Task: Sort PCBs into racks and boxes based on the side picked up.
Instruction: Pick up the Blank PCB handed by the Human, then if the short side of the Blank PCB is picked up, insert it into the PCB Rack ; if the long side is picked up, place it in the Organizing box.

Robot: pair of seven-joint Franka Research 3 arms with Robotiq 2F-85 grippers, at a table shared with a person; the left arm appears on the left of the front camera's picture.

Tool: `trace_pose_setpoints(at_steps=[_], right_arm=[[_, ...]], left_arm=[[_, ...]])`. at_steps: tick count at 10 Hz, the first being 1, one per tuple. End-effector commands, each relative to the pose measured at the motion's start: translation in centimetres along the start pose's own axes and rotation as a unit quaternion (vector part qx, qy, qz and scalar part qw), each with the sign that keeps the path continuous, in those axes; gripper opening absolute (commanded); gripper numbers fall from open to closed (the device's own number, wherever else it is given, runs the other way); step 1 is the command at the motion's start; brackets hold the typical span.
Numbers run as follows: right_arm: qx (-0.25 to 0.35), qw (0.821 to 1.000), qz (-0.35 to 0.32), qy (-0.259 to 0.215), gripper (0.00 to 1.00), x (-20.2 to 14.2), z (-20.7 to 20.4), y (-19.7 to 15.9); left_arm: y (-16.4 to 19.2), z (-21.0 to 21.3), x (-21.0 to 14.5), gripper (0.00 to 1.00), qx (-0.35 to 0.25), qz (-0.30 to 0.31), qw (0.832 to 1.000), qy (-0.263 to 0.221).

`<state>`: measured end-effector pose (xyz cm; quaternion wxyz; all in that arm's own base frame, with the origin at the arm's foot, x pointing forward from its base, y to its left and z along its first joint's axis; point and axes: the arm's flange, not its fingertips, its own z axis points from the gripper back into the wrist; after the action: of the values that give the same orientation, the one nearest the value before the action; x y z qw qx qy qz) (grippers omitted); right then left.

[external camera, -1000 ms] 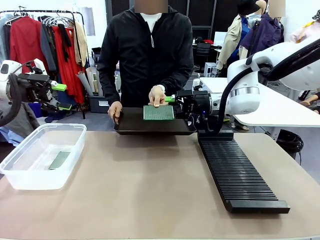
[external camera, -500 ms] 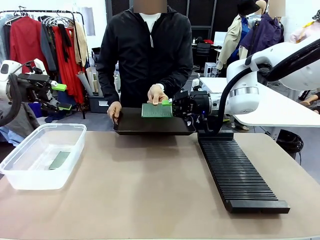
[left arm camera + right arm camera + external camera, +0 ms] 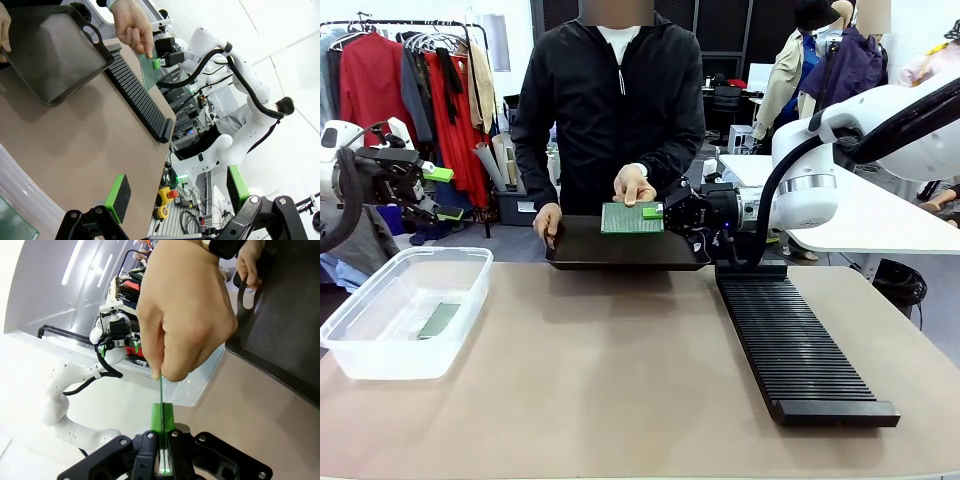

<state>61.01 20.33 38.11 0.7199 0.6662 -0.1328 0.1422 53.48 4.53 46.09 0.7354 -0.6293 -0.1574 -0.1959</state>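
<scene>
Above the tray (image 3: 620, 252), the right gripper (image 3: 654, 212) is clenching 1 PCB (image 3: 628, 218), which is still in the person's hand (image 3: 634, 185), so handover is nearing; the left gripper (image 3: 443, 194) is waiting, jaws released.

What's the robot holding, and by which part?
The right gripper grips the thin flat green circuit board by one edge; the person's hand holds another.

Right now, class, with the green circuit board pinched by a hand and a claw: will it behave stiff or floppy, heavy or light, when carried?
Probably stiff: the PCB looks flat, unsagging, though the right claw and the person's hand grip only its edges. Likely light: a pinch suffices. Thin edge-on, so it might pivot if bumped.
</scene>
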Motion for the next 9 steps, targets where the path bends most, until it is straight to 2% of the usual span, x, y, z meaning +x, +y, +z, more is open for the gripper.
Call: trace_pose_setpoints(at_steps=[1,3,4,9], right_arm=[[-0.015,1.000,-0.012,0.002,0.00,1.2,-0.6,0.3],[-0.005,1.000,-0.012,0.010,0.00,1.2,-0.7,0.4],[-0.001,1.000,-0.006,0.001,0.00,0.0,-0.1,0.1],[-0.001,1.000,-0.006,0.001,0.00,0.0,-0.1,0.1]], left_arm=[[-0.2,0.1,0.0,1.00,-0.001,-0.002,1.000,-0.005],[-0.2,0.1,0.0,1.00,-0.001,-0.002,1.000,-0.005],[-0.2,0.1,0.0,1.00,-0.001,-0.002,1.000,-0.005],[-0.2,0.1,0.0,1.00,-0.001,-0.002,1.000,-0.005]])
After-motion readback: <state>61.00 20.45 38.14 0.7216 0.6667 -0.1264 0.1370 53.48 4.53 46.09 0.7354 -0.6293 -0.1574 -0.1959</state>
